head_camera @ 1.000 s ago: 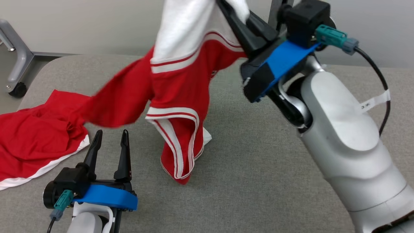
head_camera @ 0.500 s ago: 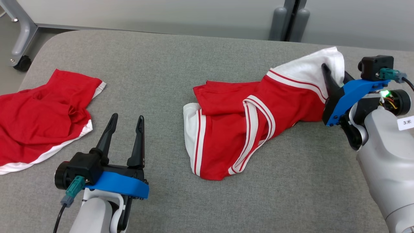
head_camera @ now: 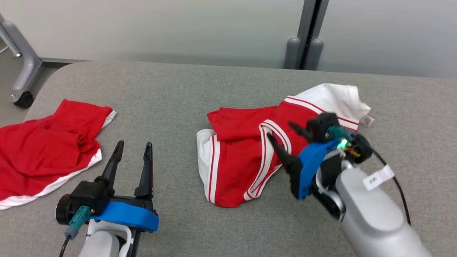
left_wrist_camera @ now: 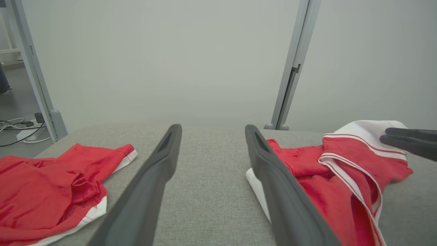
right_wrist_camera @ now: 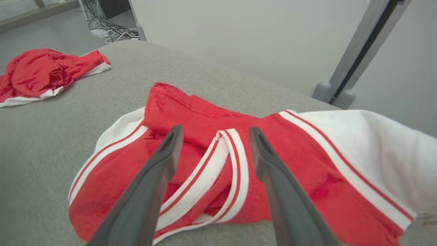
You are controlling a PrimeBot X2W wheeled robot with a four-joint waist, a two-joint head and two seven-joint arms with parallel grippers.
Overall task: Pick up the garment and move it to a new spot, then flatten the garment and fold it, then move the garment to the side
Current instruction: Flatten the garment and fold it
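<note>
**On the grey table: jersey in a heap, both grippers empty**

Up on the head cam first: the garment [head_camera: 242, 157], a red top with white panels and red-and-white striped trim, lies crumpled just right of the middle of the table [head_camera: 171, 89], folded over itself, with a small tag [head_camera: 367, 120] at its white end. The right gripper [head_camera: 280, 130] is over its right half, fingers apart with nothing between them. I honestly can't tell if the tips touch the cloth. The left gripper [head_camera: 134, 144] sits near the front edge, jaws spread wide and empty, well apart from the garment. Off at the far left lies a second red garment [head_camera: 46, 142] with a white hem, bunched up.

Left wrist cam: the left gripper [left_wrist_camera: 213, 128] looks across bare table with both fingers open. The garment [left_wrist_camera: 341, 177] is just past the right-hand finger, and the second red garment [left_wrist_camera: 51, 184] lies on the other side. The right gripper's fingers [left_wrist_camera: 409, 143] poke in from the right edge above the white end.

Right wrist cam: the right gripper [right_wrist_camera: 215, 129] has its jaws spread over the striped trim, gripping nothing. The garment [right_wrist_camera: 307, 164] spreads out under it, white panel on the right. The second red garment [right_wrist_camera: 44, 71] shows at the upper left.
</note>
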